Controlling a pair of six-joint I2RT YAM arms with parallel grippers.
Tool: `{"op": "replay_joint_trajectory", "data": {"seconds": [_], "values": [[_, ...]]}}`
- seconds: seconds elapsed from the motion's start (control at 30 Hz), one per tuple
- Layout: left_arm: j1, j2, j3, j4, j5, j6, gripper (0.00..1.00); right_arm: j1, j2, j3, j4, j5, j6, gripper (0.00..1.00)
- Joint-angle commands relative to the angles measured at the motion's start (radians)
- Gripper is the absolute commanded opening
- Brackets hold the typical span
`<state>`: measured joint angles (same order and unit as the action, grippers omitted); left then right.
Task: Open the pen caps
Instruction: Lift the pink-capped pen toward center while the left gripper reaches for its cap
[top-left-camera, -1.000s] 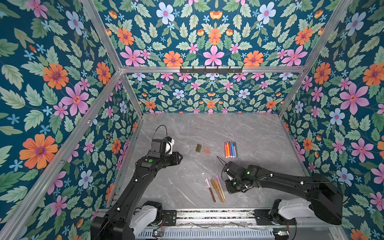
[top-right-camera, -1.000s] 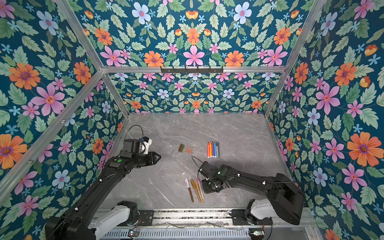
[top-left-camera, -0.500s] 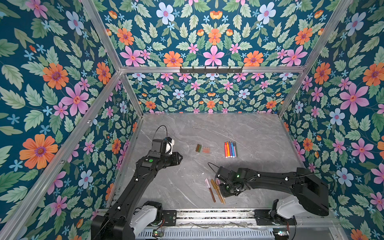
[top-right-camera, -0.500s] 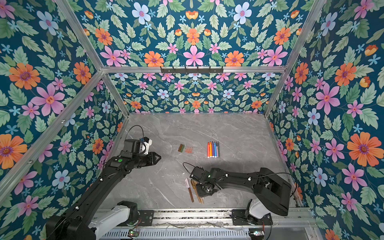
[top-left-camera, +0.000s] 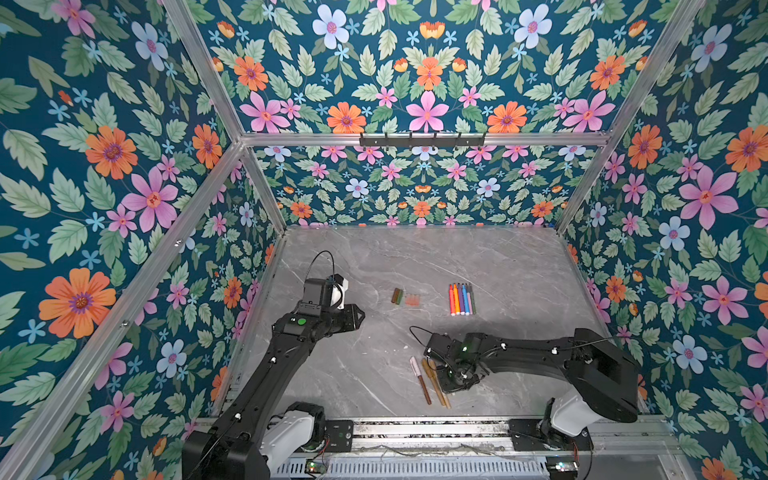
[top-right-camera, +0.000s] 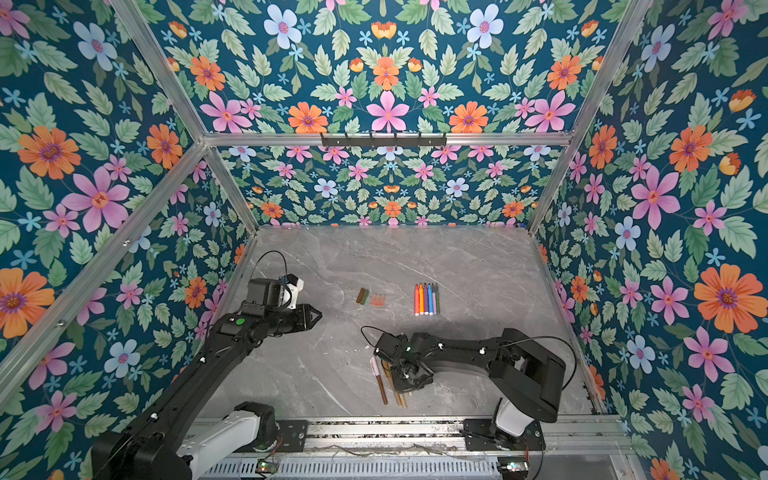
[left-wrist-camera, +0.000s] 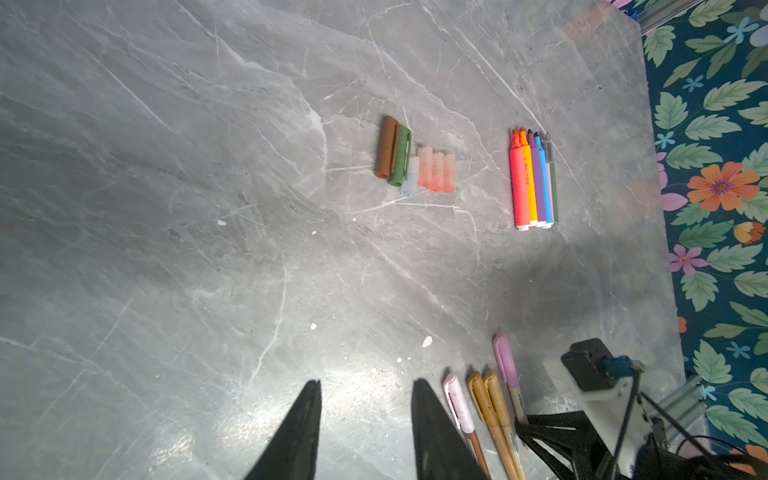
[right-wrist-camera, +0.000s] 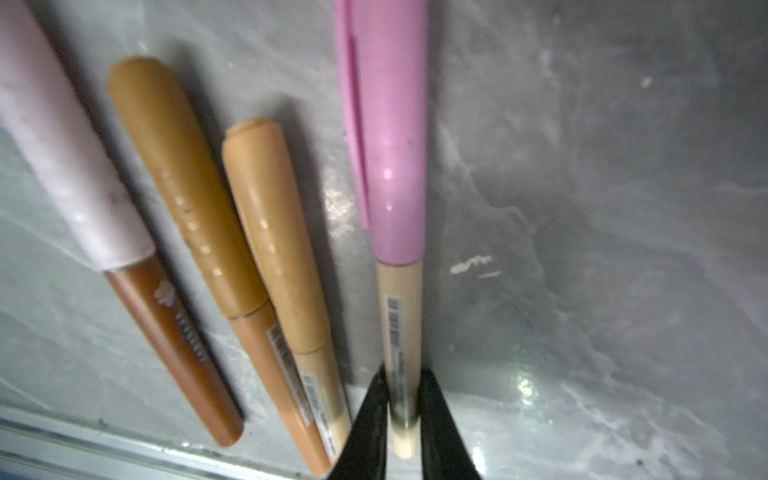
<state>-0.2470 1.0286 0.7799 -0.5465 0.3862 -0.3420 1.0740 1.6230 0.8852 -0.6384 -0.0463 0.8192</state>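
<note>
Bright uncapped felt-tip markers and loose stubby plastic caps are laid toward the far side of the grey marble desk, four capped pens await opening at the near edge, and in both wrist views the right claw is seen close around the pink-capped cream pen, while the left claw is held partly parted and empty at the left.

Glossy plastic pen, polished marble-look table
</note>
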Motion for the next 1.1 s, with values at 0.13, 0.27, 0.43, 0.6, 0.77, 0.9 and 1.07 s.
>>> {"op": "replay_joint_trajectory", "data": {"seconds": [0.13,0.27,0.43,0.6,0.77,0.9,1.07], "values": [[0.001,0.000,0.001,0.019,-0.005,-0.002,0.40,-0.002,0.084,0.017,-0.041,0.010,-0.008,0.19],[0.001,0.010,0.001,0.017,0.006,0.001,0.40,-0.023,0.015,0.047,-0.101,0.036,-0.042,0.13],[-0.012,-0.019,-0.003,0.018,0.011,0.003,0.41,-0.063,-0.150,0.168,-0.267,0.114,-0.124,0.11],[-0.043,-0.044,-0.007,0.025,-0.003,-0.001,0.44,-0.093,-0.274,0.151,-0.197,0.018,-0.151,0.11],[-0.052,-0.032,0.000,0.016,-0.023,0.001,0.43,-0.092,-0.371,0.015,-0.001,-0.065,-0.098,0.09],[-0.051,-0.030,0.011,0.027,0.012,-0.016,0.43,-0.092,-0.398,-0.065,0.124,-0.113,-0.124,0.08],[-0.102,0.021,-0.054,0.281,0.206,-0.289,0.47,-0.094,-0.384,-0.009,0.065,-0.144,-0.242,0.07]]}}
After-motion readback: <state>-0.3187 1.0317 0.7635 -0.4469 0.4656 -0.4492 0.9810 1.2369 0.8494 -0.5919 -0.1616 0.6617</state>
